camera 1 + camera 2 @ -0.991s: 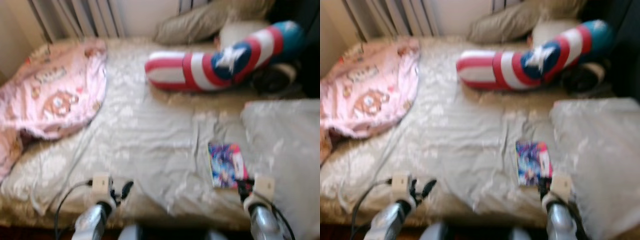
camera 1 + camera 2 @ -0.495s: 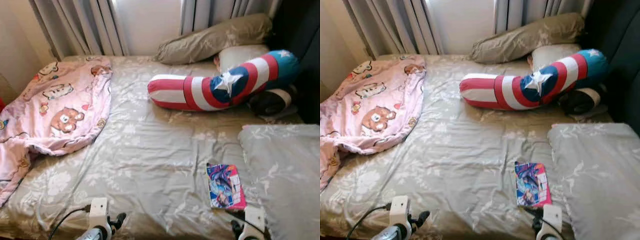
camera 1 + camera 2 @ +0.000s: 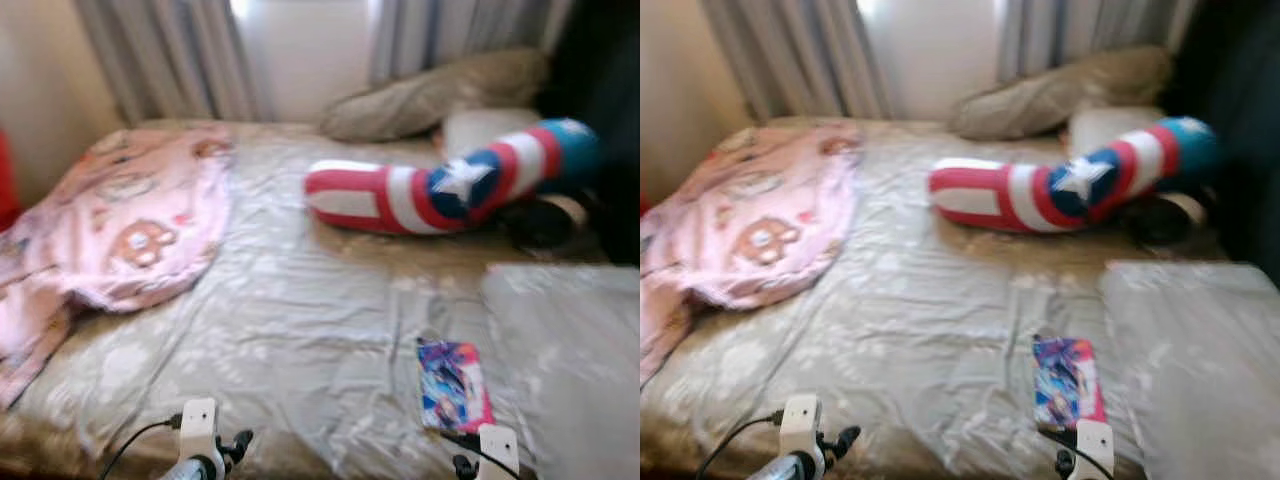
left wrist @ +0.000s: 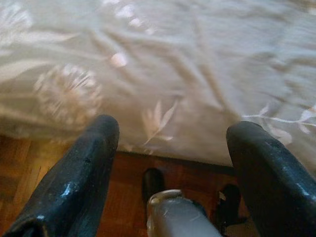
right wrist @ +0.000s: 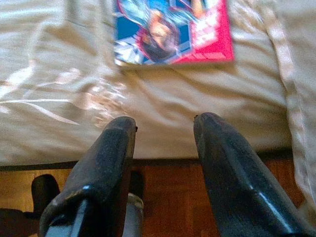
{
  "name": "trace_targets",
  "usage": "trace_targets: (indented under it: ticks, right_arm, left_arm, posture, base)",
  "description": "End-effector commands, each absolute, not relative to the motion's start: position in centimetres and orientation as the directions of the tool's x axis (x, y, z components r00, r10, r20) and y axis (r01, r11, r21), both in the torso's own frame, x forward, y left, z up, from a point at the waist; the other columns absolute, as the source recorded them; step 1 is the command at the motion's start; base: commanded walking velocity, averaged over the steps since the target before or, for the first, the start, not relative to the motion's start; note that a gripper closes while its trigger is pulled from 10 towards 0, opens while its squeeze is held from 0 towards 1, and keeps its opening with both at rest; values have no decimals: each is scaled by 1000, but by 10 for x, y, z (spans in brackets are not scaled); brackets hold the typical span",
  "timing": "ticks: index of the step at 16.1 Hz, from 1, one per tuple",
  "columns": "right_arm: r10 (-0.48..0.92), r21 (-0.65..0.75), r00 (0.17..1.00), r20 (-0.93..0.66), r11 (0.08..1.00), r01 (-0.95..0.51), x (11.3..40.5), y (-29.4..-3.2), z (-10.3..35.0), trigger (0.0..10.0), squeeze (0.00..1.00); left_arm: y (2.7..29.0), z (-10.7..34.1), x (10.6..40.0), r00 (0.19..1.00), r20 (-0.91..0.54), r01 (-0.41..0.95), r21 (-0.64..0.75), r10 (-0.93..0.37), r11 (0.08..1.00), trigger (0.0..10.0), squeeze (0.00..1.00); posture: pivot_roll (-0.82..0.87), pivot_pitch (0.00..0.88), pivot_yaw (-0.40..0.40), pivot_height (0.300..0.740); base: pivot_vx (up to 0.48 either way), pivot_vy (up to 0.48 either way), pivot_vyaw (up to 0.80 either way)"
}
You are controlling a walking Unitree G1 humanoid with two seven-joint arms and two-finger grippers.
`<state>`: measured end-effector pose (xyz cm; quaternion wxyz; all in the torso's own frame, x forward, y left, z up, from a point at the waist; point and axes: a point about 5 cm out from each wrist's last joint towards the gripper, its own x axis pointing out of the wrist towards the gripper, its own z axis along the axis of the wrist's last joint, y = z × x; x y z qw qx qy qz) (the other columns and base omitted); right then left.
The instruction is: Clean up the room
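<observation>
Right wrist view looks along the right gripper [image 5: 163, 131], whose two black fingers stand apart with nothing between them, poised over the near edge of the bed [image 3: 300, 300] and aimed at a colourful book [image 5: 173, 29] lying flat on the sheet just ahead. Head views are blurred, yet the book [image 3: 452, 385] is plain enough: it rests near the front edge of the bed, right of centre, just beside a folded grey cover [image 3: 565, 350] on the robot's right. The left gripper [image 4: 170, 143] is spread wide and empty, low at the front edge of the mattress, with wooden floor [image 4: 64, 197] below it.

Other loose items noted on the bed: a pink patterned blanket [image 3: 120, 220] crumpled at the left, a red, white and blue star bolster [image 3: 450, 185] across the far side, and pillows [image 3: 430, 95] against the curtain.

Assessment: the step in hand appears to be a move back from the book, the tidying otherwise barely begun. The next move calls for a turn to the left, towards the pink blanket, leaving the book where it lies flat on soft bedding; the loose sheet could bunch up or be pinched along with the blanket
</observation>
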<state>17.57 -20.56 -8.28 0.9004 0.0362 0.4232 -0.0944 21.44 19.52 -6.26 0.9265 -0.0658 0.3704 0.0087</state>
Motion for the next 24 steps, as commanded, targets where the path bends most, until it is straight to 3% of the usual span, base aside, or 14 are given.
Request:
trace_targets:
  ticks: [1,6,13,24]
  right_arm:
    - [-114,-16,626,-772,987,160,178,-198,-83,10000,0]
    - [-115,-16,608,-785,986,166,171,-197,-86,10000,0]
    - [-105,-2,596,-796,985,171,167,-194,-89,10000,0]
    - [-101,-9,586,-804,987,159,164,-192,-91,10000,0]
  left_arm:
    - [197,-69,203,690,-724,-80,-106,-22,991,10000,0]
    - [196,-72,201,676,-737,-80,-102,-21,992,10000,0]
    - [195,-73,198,664,-747,-77,-101,-24,992,10000,0]
    - [196,-75,196,657,-753,-72,-98,-26,993,10000,0]
  posture:
    - [-8,0,17,740]
    - [-10,0,24,740]
    - [-10,0,31,740]
    - [-8,0,32,740]
  base:
    - [0,0,800]
    - [0,0,800]
    - [0,0,0]
    - [0,353,0]
